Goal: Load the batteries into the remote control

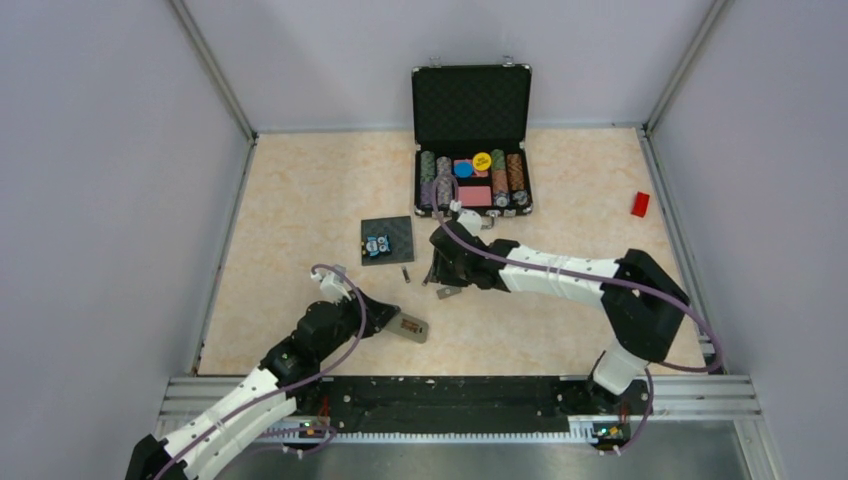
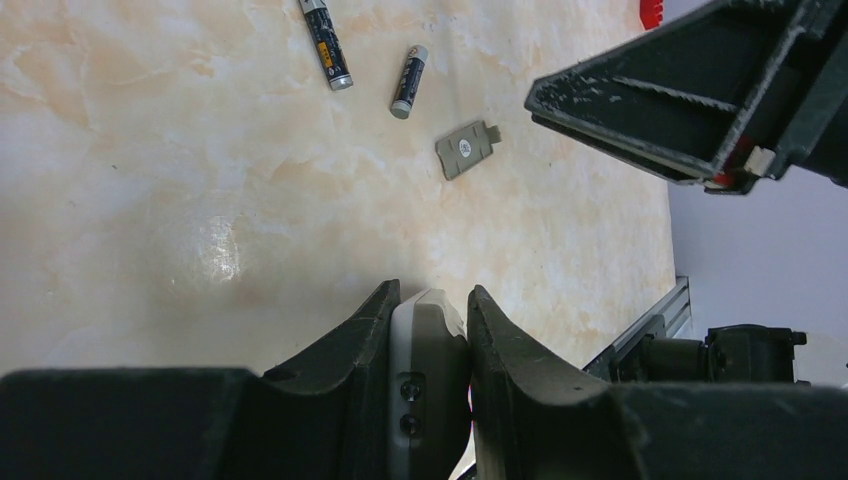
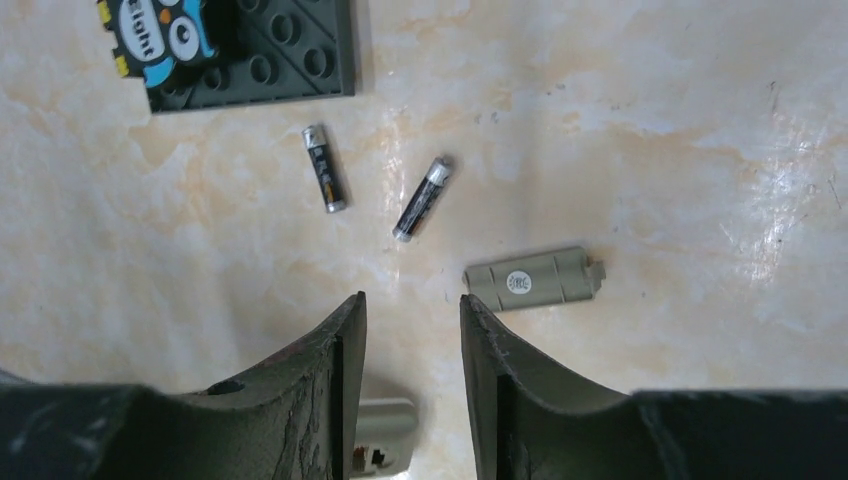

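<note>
My left gripper [image 2: 435,295] is shut on one end of the remote control [image 2: 430,345], gripping its white and grey sides. In the top view the left gripper [image 1: 392,320] holds the remote [image 1: 412,328] low, near the front of the table. Two batteries [image 3: 325,182] [image 3: 422,198] lie loose on the table, ahead of my right gripper [image 3: 412,305], which is open and empty above them. The batteries [image 2: 327,45] [image 2: 409,82] also show in the left wrist view. In the top view one battery [image 1: 405,273] lies just left of the right gripper [image 1: 437,272].
The grey battery cover [image 3: 537,279] lies loose, right of the batteries. A black square pad [image 1: 387,240] with a blue sticker lies behind them. An open case of poker chips [image 1: 472,140] stands at the back, and a red brick [image 1: 640,204] lies at the far right.
</note>
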